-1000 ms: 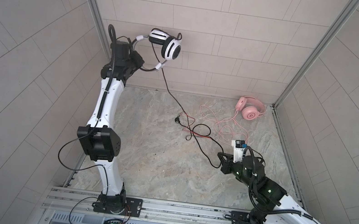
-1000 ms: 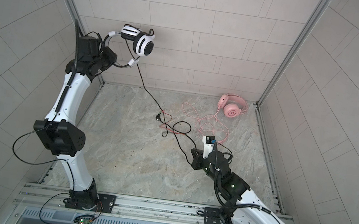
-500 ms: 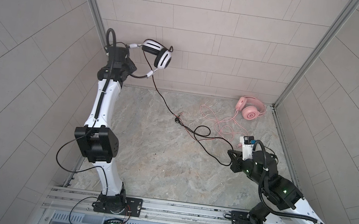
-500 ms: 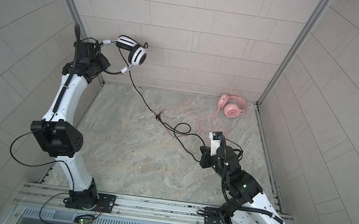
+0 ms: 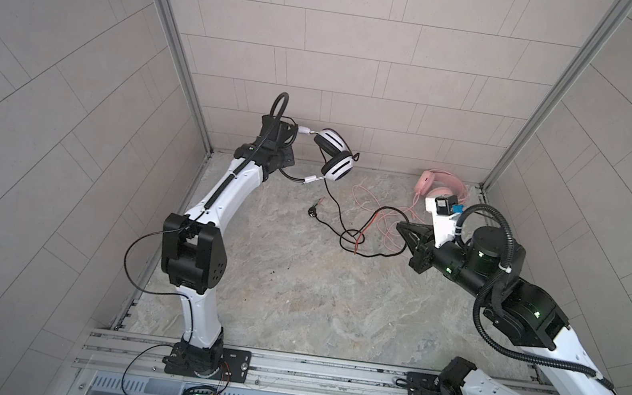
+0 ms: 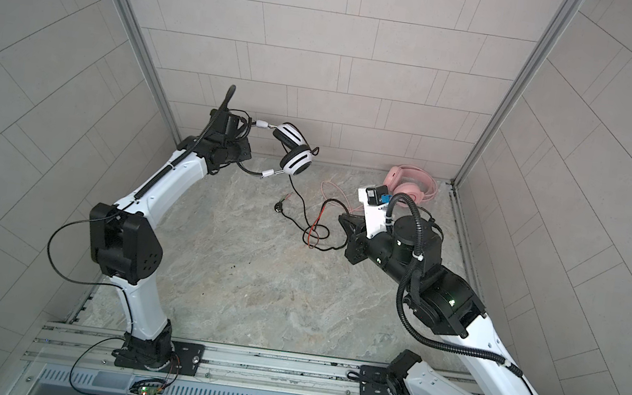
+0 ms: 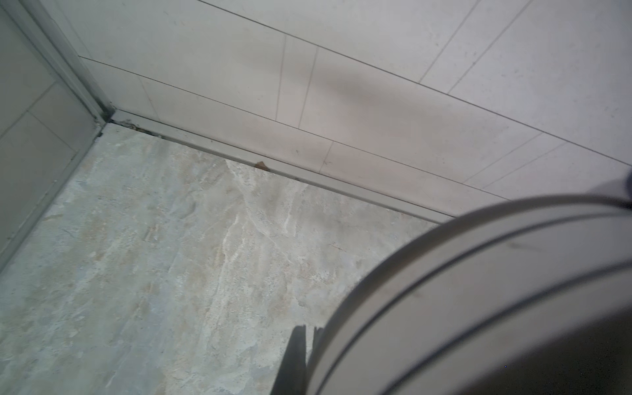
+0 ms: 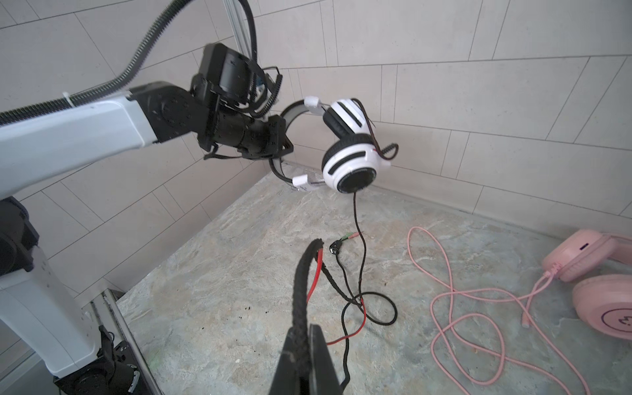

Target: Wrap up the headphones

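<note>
Headset, white, with black pads: the white headset (image 5: pixel 334 159) hangs clear of the floor (image 5: pixel 293 287) at upper centre-left in both top views, close to the back wall (image 5: pixel 366 67), earcups pressed together. The left gripper (image 8: pixel 278 150) is closed tight on its headband (image 8: pixel 290 110).

Cord, black with a red strand: the black cord (image 8: pixel 357 219) drops from the lower earcup to the floor, loops at mid-frame in a top view (image 5: pixel 348 236), then rises into the right gripper (image 8: pixel 304 342), whose jaws are pinched shut on the braided length. Its plug (image 5: pixel 311 211) lies on the floor, left of the loop.

Headset, pink: the pink headset (image 5: pixel 440 184) rests on the floor in the back right corner, partly hidden behind the right arm in both top views (image 6: pixel 413 183).

Cord, pink, thin: the pink cord (image 8: pixel 455 290) lies in loose curls on the floor between the pink headset and the black loop, not gripped.
</note>
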Motion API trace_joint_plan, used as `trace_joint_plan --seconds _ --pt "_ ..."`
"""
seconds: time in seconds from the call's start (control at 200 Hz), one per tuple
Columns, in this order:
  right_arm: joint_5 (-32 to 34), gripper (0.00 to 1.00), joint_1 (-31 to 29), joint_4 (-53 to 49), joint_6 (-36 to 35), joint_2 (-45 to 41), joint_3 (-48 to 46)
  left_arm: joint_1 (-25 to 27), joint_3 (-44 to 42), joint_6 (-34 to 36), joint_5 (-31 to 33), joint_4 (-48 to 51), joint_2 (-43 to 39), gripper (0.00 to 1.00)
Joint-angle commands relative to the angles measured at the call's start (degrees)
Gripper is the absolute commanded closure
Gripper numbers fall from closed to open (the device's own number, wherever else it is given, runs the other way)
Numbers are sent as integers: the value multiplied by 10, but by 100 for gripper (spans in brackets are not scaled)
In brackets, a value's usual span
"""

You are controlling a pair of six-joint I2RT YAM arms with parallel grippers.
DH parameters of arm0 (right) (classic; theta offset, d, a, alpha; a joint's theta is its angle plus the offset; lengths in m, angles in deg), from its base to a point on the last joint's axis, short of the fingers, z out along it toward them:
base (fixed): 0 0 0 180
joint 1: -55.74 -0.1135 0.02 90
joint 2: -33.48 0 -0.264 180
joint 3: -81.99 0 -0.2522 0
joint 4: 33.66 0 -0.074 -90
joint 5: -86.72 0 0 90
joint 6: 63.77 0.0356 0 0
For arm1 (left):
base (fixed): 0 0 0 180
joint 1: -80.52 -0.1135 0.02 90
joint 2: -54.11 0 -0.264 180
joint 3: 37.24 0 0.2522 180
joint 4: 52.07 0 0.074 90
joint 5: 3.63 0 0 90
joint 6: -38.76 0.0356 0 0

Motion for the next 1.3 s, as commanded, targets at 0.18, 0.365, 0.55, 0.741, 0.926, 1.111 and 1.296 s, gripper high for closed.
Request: trace_joint_plan --seconds 0.18,0.365,0.55,0.741,0.926,1.111,1.296 --pt "-6 100 -7 -50 -37 23 71 69 -29 -11 -24 -130 31 100" --pt "16 100 -7 -95 -83 57 137 90 -81 -3 -59 -168 21 100" --pt "57 100 -6 -134 -127 110 217 105 -139 26 -112 -183 -10 100" --pt "95 100 -2 -148 -158 153 285 117 -203 59 -171 -190 -59 100" --pt "107 100 16 -150 -170 185 343 126 -235 96 -218 -180 -97 100" --pt "99 100 57 -152 -167 221 398 129 -253 128 -287 -158 -136 100" --pt "64 100 148 -175 -141 280 448 130 -306 131 -289 -140 -207 100"
